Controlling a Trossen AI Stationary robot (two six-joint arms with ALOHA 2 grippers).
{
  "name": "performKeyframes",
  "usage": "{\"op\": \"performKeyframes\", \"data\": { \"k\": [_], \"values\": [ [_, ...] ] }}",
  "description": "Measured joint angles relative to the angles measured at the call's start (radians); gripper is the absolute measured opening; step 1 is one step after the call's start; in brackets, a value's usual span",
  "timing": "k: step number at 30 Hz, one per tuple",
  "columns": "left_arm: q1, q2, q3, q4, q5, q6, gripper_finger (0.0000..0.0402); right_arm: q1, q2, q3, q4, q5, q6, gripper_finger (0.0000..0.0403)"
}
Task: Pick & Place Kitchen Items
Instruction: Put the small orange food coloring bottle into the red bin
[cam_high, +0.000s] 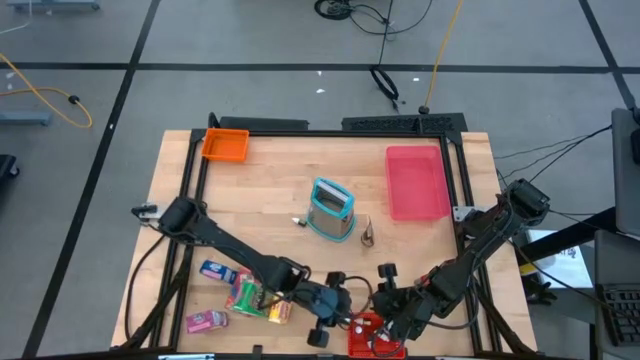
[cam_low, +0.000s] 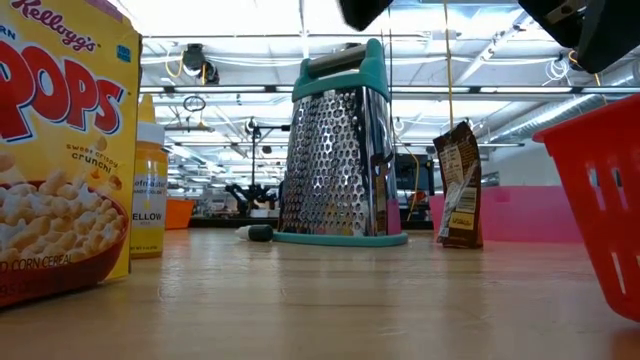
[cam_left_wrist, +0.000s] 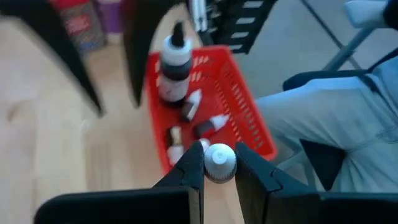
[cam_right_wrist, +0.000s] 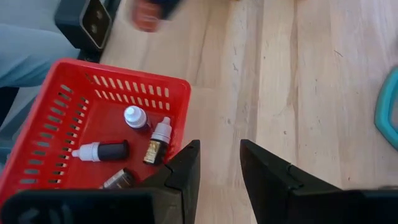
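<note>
The left gripper (cam_left_wrist: 219, 171) pinches 1 small white-capped bottle (cam_left_wrist: 220, 163) between its jaws above the red basket (cam_left_wrist: 249, 118), where several tiny bottles (cam_right_wrist: 99, 151) already lie, while the right gripper (cam_right_wrist: 219, 165) hovers beside that basket, jaws parted around nothing.

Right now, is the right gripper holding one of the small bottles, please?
No. In the right wrist view the right gripper is open and empty above the red basket, where small bottles lie.
</note>
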Motion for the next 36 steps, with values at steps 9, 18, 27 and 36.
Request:
{"op": "performKeyframes", "data": {
  "k": [9,18,27,36],
  "values": [
    [-0.01,0.044,0.025,0.069,0.012,0.08,0.0047,-0.001,0.0,0.0,-0.02,0.025,0.013,0.0105],
    [0.019,0.099,0.024,0.123,0.076,0.1,0.0047,-0.001,0.0,0.0,-0.022,0.024,0.012,0.0105],
    [0.05,0.13,0.023,0.112,0.09,0.085,0.0047,-0.001,0.0,0.001,-0.021,0.023,0.011,0.0105],
    [0.051,0.144,0.023,0.138,0.115,0.086,0.0047,-0.001,0.0,0.001,-0.023,0.02,0.013,0.0105]
  ]
}}
